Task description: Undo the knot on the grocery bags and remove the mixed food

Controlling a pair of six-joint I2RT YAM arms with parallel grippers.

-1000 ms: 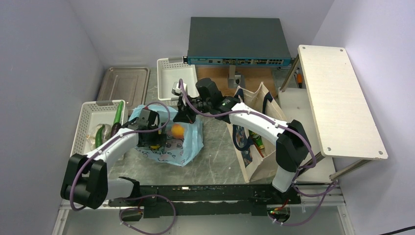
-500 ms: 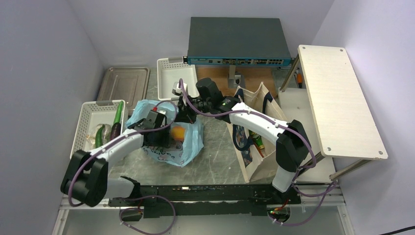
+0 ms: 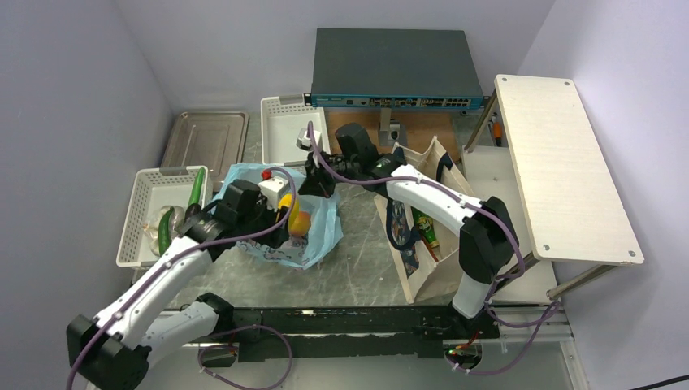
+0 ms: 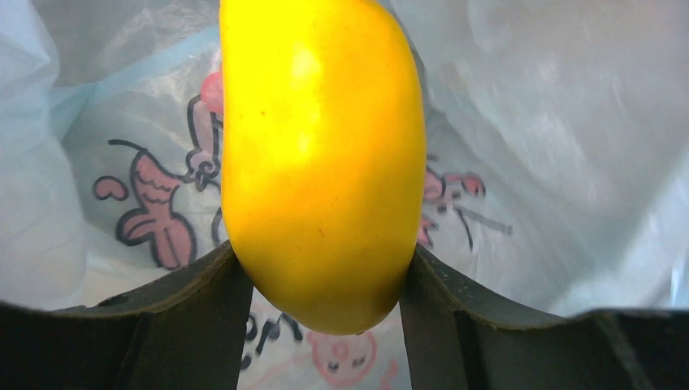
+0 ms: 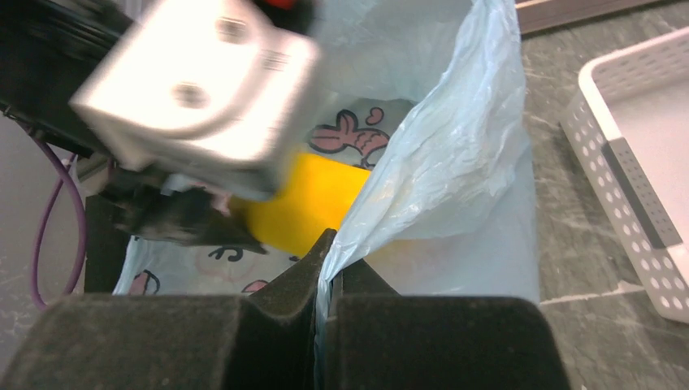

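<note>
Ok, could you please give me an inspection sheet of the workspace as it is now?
Surface: grey marbled table.
Job's things: plastic bag lies open; yellow fruit is held up in its mouth; orange fruit is inside the bag; cucumber is in the left basket.
Clutter: back basket, metal tray, tote on the right.
Grippers: left pincer shut on the yellow fruit; right pincer shut on the plastic bag's edge.
Cables: purple cables run along both arms.
Surroundings: network switch at the back, wooden board on the right, plain walls.
</note>
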